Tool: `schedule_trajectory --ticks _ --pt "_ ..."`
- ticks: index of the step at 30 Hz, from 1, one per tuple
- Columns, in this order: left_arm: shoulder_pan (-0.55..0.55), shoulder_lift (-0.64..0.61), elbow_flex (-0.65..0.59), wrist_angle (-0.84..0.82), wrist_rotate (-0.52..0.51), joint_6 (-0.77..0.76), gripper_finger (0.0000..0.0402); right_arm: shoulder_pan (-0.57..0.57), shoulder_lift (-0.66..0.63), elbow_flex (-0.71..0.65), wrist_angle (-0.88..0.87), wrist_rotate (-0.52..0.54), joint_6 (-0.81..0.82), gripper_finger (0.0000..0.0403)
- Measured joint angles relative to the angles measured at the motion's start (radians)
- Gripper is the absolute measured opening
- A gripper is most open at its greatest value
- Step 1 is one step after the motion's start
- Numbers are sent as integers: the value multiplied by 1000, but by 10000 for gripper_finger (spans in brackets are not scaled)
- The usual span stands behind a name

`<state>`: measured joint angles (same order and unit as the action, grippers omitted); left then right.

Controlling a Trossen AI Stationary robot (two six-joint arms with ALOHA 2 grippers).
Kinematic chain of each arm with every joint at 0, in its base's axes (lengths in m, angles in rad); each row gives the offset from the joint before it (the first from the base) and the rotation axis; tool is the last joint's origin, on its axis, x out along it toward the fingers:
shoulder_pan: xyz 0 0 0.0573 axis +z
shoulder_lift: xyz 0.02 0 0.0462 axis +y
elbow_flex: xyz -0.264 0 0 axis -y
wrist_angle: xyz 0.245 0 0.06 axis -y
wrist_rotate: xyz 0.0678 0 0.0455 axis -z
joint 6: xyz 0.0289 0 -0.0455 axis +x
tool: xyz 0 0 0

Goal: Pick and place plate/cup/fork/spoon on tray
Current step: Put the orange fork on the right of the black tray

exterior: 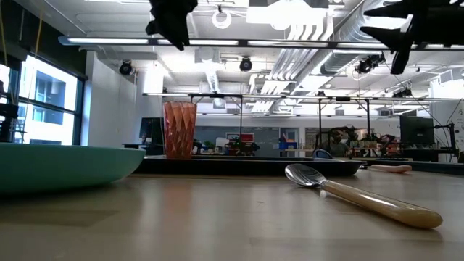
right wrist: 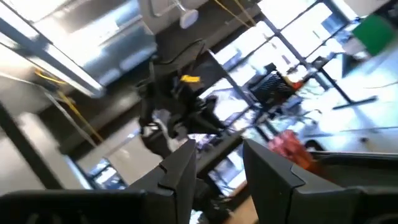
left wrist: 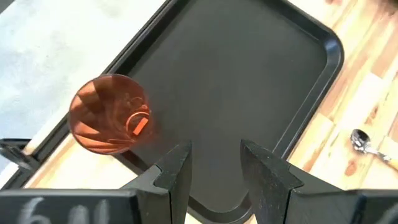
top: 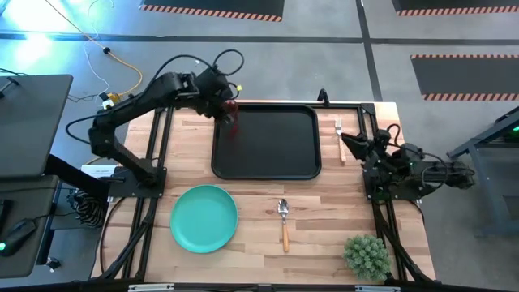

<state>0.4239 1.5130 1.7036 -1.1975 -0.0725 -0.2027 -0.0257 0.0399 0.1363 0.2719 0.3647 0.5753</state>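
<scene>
The left gripper (left wrist: 214, 171) hangs open and empty above the black tray (top: 276, 166), apparently because the red cup (top: 233, 118) already stands upright in its upper-left corner, while the right gripper (right wrist: 217, 168), also open, waits at right.

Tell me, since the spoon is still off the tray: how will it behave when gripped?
The spoon lies flat on the table, so the end effector would likely struggle to get under its slim handle. It looks rigid. Its shiny bowl probably slips and may pivot if pinched off-centre.
</scene>
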Motion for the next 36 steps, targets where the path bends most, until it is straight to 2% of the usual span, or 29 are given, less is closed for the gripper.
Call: schedule_trajectory --ticks 6,10,19,25,29,36 --pt "-15 -78 -134 88 0 -29 127 -25 13 212 -376 73 -8 124" --pt "-15 -108 -203 104 -2 -58 126 -40 75 374 -643 128 28 124" --pt "-21 -156 -338 189 -2 -110 126 -76 324 705 -1163 182 239 124" --pt "-39 -157 -351 234 -1 -101 126 -119 518 860 -1440 181 331 124" --pt "-46 -156 -351 260 -1 -101 126 -169 630 918 -1573 125 344 124" --pt "-46 -156 -350 262 0 -101 126 -290 755 923 -1652 -100 299 124"
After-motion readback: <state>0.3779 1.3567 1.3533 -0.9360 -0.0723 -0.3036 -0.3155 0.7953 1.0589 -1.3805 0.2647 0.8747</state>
